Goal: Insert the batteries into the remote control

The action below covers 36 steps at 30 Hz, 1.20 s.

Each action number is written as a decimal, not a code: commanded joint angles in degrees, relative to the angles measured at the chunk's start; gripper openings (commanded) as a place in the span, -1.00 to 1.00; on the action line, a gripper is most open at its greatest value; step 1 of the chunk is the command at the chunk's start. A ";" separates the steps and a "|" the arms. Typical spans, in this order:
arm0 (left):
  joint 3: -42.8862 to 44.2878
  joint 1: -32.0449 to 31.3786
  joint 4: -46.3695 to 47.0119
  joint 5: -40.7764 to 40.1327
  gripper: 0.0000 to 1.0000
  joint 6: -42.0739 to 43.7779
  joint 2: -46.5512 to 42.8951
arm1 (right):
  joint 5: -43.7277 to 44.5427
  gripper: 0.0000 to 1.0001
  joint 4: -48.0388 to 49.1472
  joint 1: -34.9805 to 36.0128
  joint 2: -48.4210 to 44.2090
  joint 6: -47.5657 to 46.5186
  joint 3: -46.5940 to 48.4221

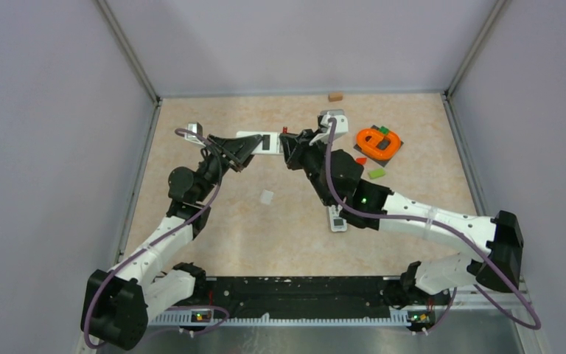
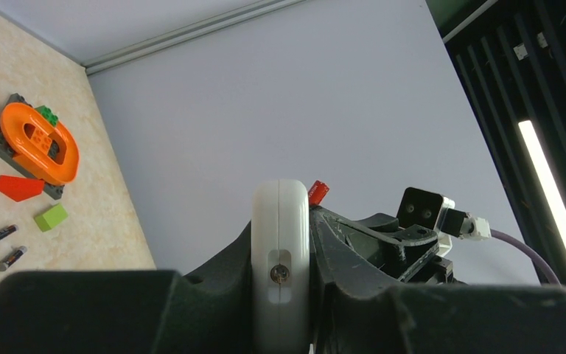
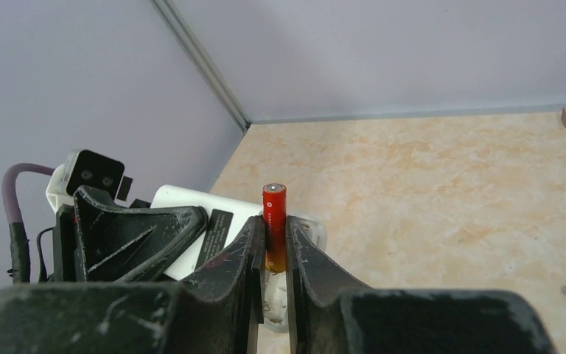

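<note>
Here the red battery [image 3: 274,221] stands pinched between right fingers [image 3: 230,271].

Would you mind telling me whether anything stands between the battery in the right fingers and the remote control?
Nothing visible does. The red battery stands upright, pinched between the right fingers, right at the end of the white remote held by the left fingers. Whether they touch cannot be told.

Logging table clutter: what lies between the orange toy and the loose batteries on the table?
A red wedge and a green block lie between the orange toy and the batteries, seen in the left wrist view.
</note>
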 commanded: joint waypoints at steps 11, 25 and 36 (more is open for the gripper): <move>1.53 -0.16 6.69 -2.89 -1.00 -2.70 -0.10 | -1.49 -0.65 -6.30 0.89 1.46 4.81 4.83; 1.54 -0.18 8.77 -3.38 -1.00 -3.52 0.43 | 0.56 -0.49 -10.25 0.87 1.94 5.86 7.29; 1.18 -0.15 9.18 -3.41 -1.00 -3.69 0.43 | 3.43 -0.83 -9.20 0.91 3.01 7.63 8.03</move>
